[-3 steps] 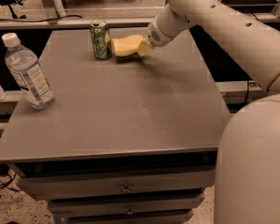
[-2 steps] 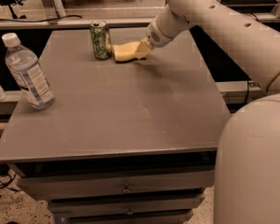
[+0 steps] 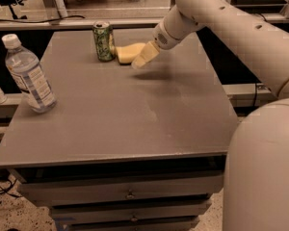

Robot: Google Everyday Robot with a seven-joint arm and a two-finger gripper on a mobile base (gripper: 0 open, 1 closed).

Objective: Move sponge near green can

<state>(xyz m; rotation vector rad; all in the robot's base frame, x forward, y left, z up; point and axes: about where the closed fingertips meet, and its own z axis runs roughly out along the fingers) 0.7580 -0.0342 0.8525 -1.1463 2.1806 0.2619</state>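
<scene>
The green can (image 3: 104,41) stands upright at the far edge of the grey table (image 3: 125,124). The pale yellow sponge (image 3: 126,52) lies flat on the table right beside the can, on its right, touching or almost touching it. My gripper (image 3: 139,60) hangs just right of and in front of the sponge, a little above the table, with its shadow below it. It is open and holds nothing; its pale fingers (image 3: 147,53) overlap the sponge's right end in this view.
A clear plastic water bottle (image 3: 29,75) with a white cap stands near the table's left edge. My white arm (image 3: 231,23) reaches in from the right. Drawers (image 3: 130,194) sit under the table front. A counter runs behind the table.
The sponge is still beside the can and rests on the table. My gripper has let go of it and stayed about where it was.
</scene>
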